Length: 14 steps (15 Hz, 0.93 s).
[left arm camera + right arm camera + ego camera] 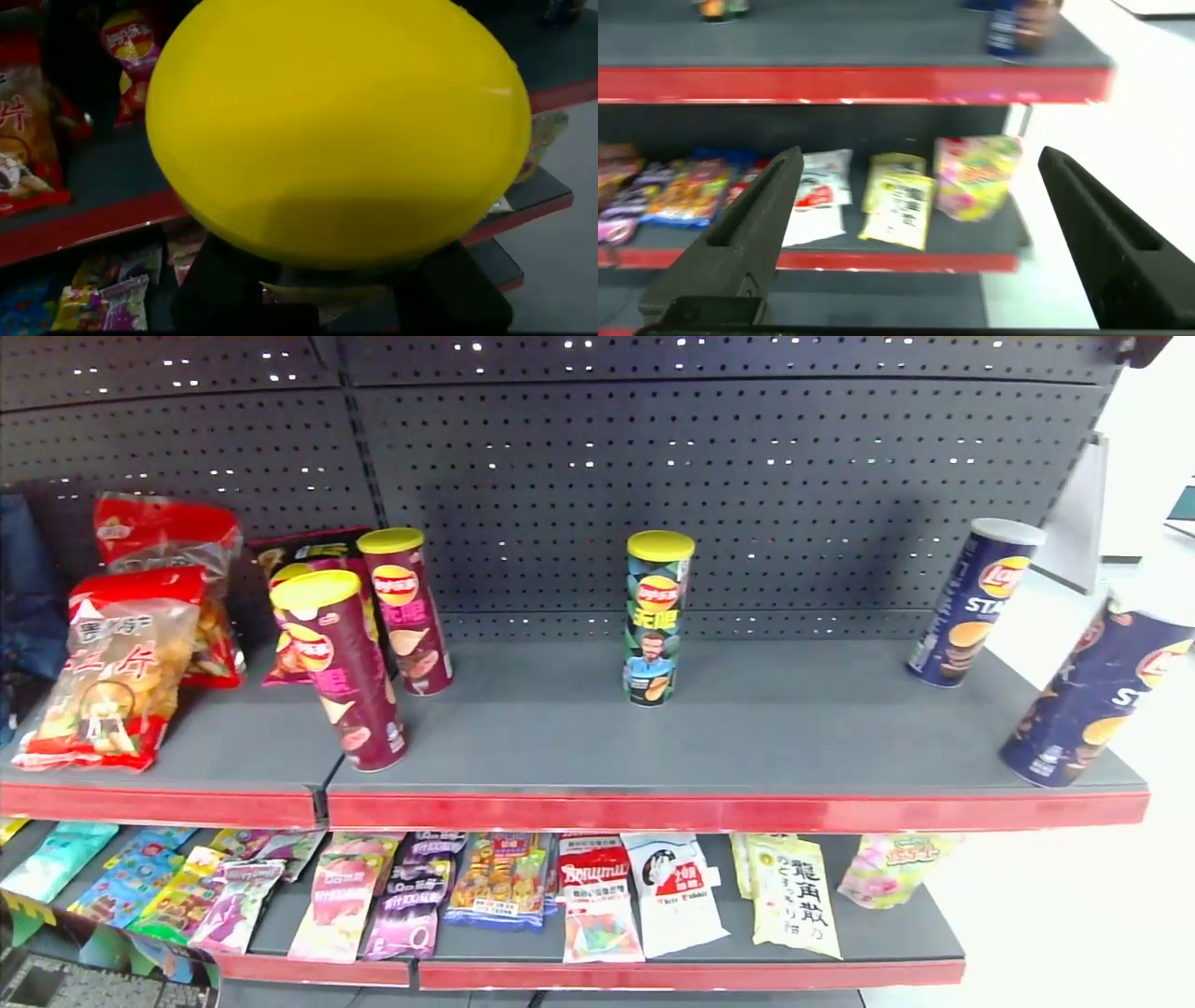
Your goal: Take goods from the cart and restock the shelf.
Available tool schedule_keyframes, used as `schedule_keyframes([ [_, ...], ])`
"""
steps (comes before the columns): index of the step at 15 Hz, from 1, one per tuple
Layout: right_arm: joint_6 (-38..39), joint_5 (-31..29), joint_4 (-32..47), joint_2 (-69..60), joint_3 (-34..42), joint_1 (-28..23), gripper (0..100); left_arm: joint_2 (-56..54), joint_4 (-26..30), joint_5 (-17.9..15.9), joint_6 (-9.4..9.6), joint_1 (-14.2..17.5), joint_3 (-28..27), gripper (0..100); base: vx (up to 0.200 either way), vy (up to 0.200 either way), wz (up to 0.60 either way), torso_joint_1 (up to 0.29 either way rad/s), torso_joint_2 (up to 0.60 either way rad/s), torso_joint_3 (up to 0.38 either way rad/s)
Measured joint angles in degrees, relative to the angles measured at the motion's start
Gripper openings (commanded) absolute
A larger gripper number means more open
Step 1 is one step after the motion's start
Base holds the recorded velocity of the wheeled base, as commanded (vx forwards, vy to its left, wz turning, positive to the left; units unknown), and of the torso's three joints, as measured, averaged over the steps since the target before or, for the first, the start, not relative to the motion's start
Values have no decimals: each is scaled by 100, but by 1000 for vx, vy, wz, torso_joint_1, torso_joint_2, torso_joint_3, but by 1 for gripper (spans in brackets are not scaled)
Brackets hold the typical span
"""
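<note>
Left wrist view: a chip can [336, 131] is seen end-on, its yellow lid turned to the camera. It is gripped by the left tool [327, 294], whose dark fingers [210, 294] are closed against either side of the can's body. The can is held out in front of the upper shelf [103, 219], near that shelf's red front edge. A pale and red bag with large red characters lies behind it on the shelf.

In the head view, two maroon cans [341, 667] with yellow lids are seen standing on the upper shelf. One is at the front edge and the other is behind it. A dark teal can [656, 616] with a yellow lid and a cartoon face on its label stands alone near the middle. Two navy cans [971, 602] with white lids and pictured crisps stand at the robot's right end. Red crisp bags [112, 672] with bold characters are leaned at the left end. A purple bag [303, 607] is propped behind the maroon cans.

Flat sweet packets [504, 882] are laid in a row on the lower shelf [887, 933]. Their small print cannot be made out.

In the right wrist view, the right tool [920, 163] is seen with its fingers spread wide and nothing between them. It is level with the lower shelf. Beyond it lie a white packet [817, 201], a yellow packet [898, 201] and a green-and-pink packet [976, 177].
</note>
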Motion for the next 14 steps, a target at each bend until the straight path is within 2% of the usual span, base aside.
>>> schedule_keyframes([
  [7,-62,105,28,123,-52,39,100,-477,312,18,2,0,207,0,0,0,0,0,0,0],
  [9,-2,247,57,490,-608,61,100,-747,662,13,2,0,271,0,0,0,0,0,0,0],
  [11,-211,601,73,1303,-1399,151,100,-934,730,20,2,0,315,0,0,0,0,0,0,0],
  [14,-618,1063,-139,2932,-2204,653,100,-1119,886,117,27,1,486,0,0,0,0,0,0,0],
])
